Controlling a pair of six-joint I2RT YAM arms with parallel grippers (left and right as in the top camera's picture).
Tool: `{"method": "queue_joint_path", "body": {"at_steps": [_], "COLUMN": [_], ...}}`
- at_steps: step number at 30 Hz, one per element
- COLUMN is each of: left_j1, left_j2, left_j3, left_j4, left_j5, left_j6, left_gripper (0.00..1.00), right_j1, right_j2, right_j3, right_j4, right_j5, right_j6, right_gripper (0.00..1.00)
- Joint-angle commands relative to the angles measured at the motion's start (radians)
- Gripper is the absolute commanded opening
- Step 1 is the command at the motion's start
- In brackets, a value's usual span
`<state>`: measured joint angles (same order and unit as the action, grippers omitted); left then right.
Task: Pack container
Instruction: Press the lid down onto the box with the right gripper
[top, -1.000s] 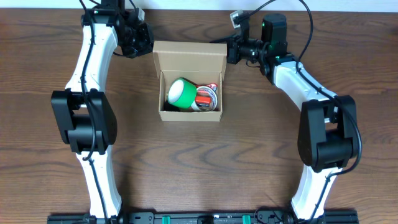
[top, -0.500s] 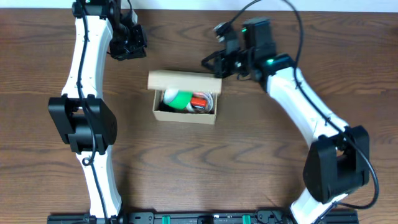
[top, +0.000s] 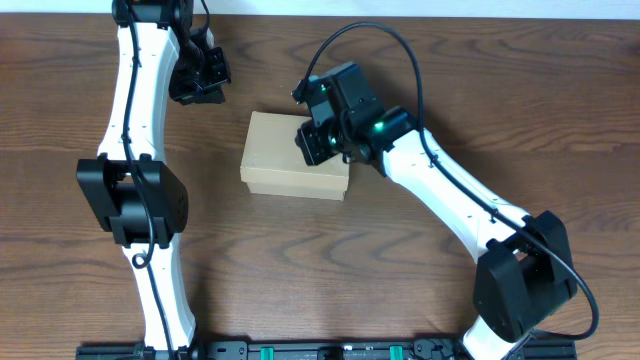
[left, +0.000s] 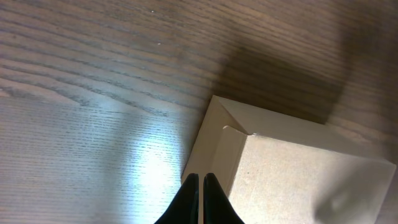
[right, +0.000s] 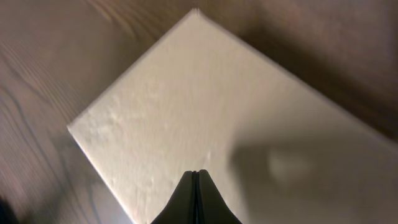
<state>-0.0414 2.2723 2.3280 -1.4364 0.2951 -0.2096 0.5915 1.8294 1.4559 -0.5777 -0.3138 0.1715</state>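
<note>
Sitting closed near middle of wooden table (top: 400, 280), slightly left: container (top: 285, 170), small rectangular box, plain tan-brown cardboard, no print. Lying flat across the top, lid folded down, hiding the inside. Showing a folded corner seam and one side panel in left wrist view. Looking pale, faintly dimpled and partly shadowed in right wrist view. Hovering over the box's right rear part: right gripper (right: 195, 175), jaws clenched together, grasping nothing. Touching the lid or not, cannot tell. Hanging farther back, left of the box and apart from it: left gripper (left: 199, 179), jaws pinched tight too, empty, pointing down toward a box corner and bare wood.
</note>
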Motion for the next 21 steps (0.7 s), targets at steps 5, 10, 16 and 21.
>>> {"method": "queue_joint_path", "body": {"at_steps": [5,10,16,21], "left_j1": [0.004,0.003,0.003,0.004], "left_j2": [0.016,0.016,0.016,0.016], "left_j3": [0.027,0.027,0.027,0.027], "left_j4": [-0.006,-0.007,-0.008,-0.014], "left_j5": [-0.018,-0.018,-0.018,-0.023], "left_j6": [-0.016,-0.016,-0.016,-0.016], "left_gripper": [0.06,0.06,0.06,0.06], "right_j1": [0.066,0.096,0.103,0.103], "right_j2": [0.024,0.076,0.148,0.136], "right_j3": [0.008,0.008,0.008,0.008], "right_j4": [-0.065,-0.133,-0.166,-0.143], "right_j5": [0.088,0.128,0.134,0.134], "right_j6": [-0.008,-0.009,-0.009,-0.013], "right_gripper": [0.01,0.02,0.01,0.01]}}
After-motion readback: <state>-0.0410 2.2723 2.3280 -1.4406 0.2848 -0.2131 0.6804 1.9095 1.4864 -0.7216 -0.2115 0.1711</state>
